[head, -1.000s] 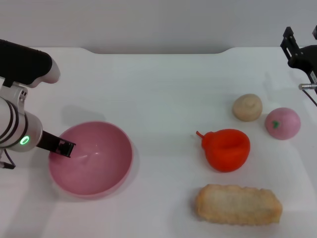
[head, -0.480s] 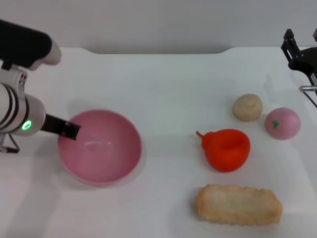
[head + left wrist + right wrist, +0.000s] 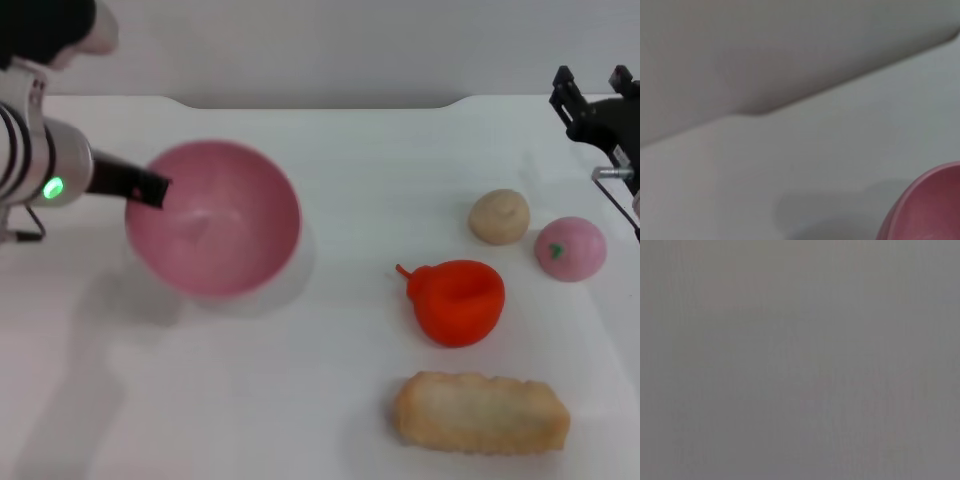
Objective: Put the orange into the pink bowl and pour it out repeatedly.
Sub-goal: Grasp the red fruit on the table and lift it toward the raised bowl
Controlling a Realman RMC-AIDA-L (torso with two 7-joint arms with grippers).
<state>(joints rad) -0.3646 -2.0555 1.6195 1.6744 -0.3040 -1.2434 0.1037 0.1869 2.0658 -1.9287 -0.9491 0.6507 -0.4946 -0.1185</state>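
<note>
The pink bowl (image 3: 215,222) hangs above the white table at the left, tilted, with nothing in it. My left gripper (image 3: 150,188) is shut on its left rim and holds it up. A part of the bowl's rim also shows in the left wrist view (image 3: 935,205). The orange (image 3: 458,300), bright orange-red with a small pointed stem, lies on the table right of centre, well apart from the bowl. My right gripper (image 3: 592,82) is open and empty at the far right, above the table's back edge. The right wrist view shows only plain grey.
A beige lumpy ball (image 3: 499,215) and a pink ball with a green mark (image 3: 570,248) lie behind the orange on the right. A long breaded toy food (image 3: 481,412) lies in front of the orange. The table's back edge (image 3: 320,100) runs along the wall.
My left gripper has lifted the pink bowl off the table and carried it up and a little to the right. My right gripper has shifted slightly left.
</note>
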